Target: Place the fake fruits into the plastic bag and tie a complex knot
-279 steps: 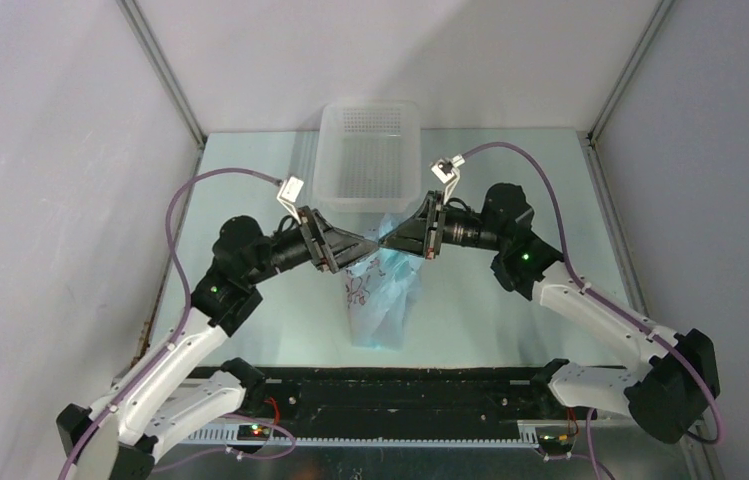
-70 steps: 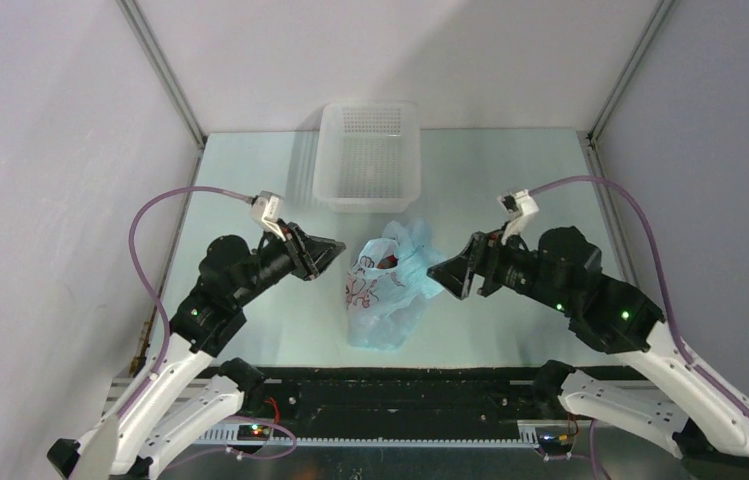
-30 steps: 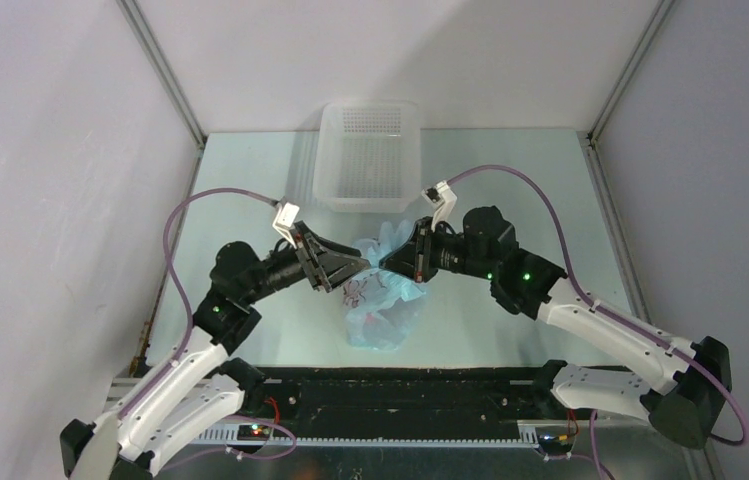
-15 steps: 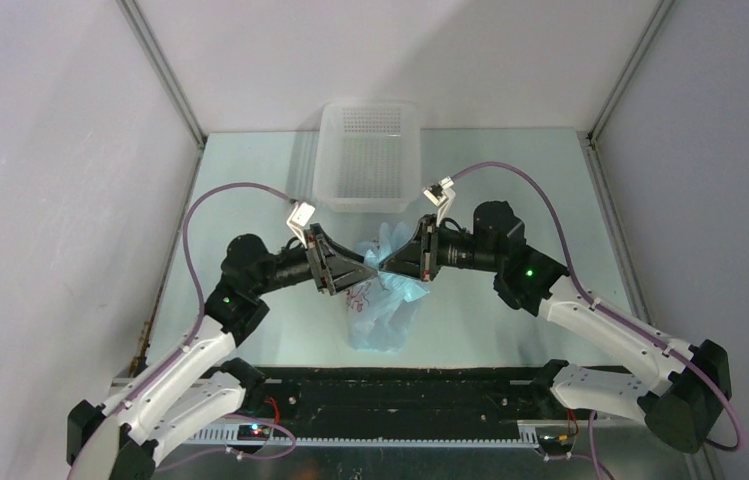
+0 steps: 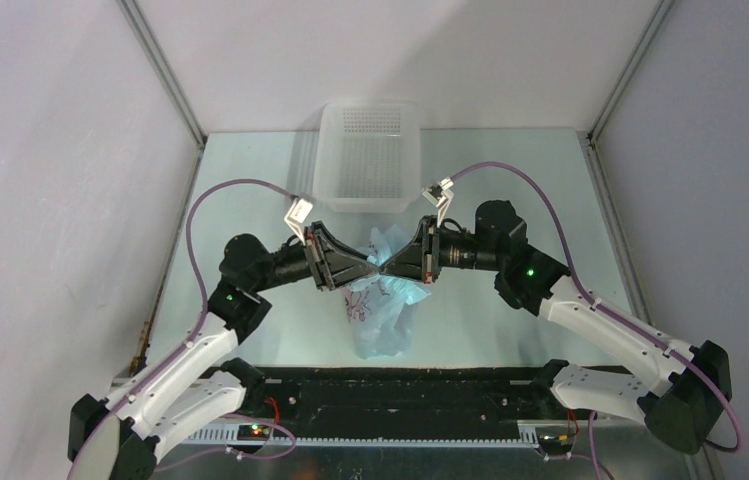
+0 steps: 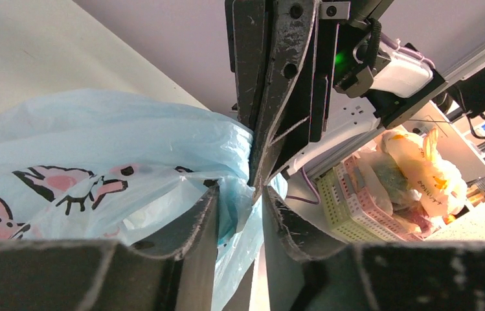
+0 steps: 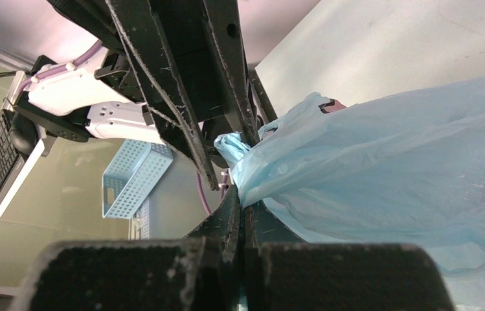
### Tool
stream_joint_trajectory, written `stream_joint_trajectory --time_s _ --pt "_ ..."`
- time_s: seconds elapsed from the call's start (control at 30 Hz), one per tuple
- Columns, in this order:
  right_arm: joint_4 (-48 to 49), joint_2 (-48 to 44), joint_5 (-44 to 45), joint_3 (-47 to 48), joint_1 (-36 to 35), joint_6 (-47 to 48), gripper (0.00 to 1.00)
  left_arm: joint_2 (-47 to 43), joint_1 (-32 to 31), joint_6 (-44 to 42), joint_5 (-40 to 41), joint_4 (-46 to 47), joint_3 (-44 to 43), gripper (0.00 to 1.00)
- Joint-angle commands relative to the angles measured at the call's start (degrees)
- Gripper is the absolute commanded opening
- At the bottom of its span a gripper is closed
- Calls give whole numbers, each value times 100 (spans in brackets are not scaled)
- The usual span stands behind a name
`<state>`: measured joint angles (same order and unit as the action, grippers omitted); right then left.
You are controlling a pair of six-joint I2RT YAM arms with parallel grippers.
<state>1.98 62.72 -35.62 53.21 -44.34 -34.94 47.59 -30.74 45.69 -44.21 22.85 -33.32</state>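
The light-blue plastic bag [image 5: 384, 318] with pink and black prints stands on the table between the arms. Its top is gathered into a bunched twist where both grippers meet. My right gripper [image 5: 383, 264] is shut on this bunched plastic, as the right wrist view [image 7: 243, 206] shows. My left gripper [image 5: 371, 266] faces it tip to tip. In the left wrist view [image 6: 239, 194] its jaws stand apart around a fold of the bag [image 6: 97, 142], with the right gripper's fingers [image 6: 272, 97] reaching in from above. The fake fruits are hidden inside the bag.
A white perforated basket [image 5: 368, 190] stands just behind the bag, close to both wrists. The enclosure's walls rise at left, right and back. A black rail [image 5: 380, 390] runs along the near edge between the arm bases.
Both grippers have closed in over the bag until their tips meet. The bag's top has been drawn up and gathered, and the bag stands narrower.
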Motion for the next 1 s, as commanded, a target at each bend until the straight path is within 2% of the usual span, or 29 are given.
stream_joint_trajectory --time_s 0.0,0.07,0.13,0.17,0.23,0.33,0.4,0.43,0.47,0.5,0.53,0.57,0.7,0.83,0.97 --pt "223 -126 -215 -12 8 -4 0 8 -2 176 -206 455 54 33" --pt "216 -133 -217 -15 12 -6 0 -6 -5 177 -238 444 79 32" --pt "230 -142 -218 -13 16 0 0 -26 -7 196 -239 467 122 23" --pt "231 -144 -224 -13 10 -2 0 -37 -10 208 -227 489 161 14" --pt "233 -146 -226 -17 16 -6 0 -81 -7 228 -168 519 189 3" --pt "225 -165 -214 -16 18 -4 0 -126 -5 231 -147 526 211 0" --pt "187 -209 -191 -15 32 -11 8 -165 -5 225 -53 515 244 0" --pt "153 -249 -187 -13 53 -6 18 -172 2 196 -27 472 253 0" --pt "132 -272 -166 -13 64 -5 23 -183 0 173 48 438 250 0" --pt "60 -351 -148 -13 102 -4 35 -190 -2 132 81 358 248 0" --pt "10 -402 -112 -13 119 9 40 -183 -2 119 145 320 247 0" --pt "-113 -496 -77 -12 149 63 50 -172 -2 86 187 238 247 0" --pt "-817 -856 188 -12 331 284 72 -154 -2 -101 392 -217 144 0" --pt "-1538 -1311 453 -13 590 562 79 -135 17 -374 628 -766 17 0" --pt "-2241 -1824 850 -12 685 773 81 -128 33 -423 861 -975 -16 0"
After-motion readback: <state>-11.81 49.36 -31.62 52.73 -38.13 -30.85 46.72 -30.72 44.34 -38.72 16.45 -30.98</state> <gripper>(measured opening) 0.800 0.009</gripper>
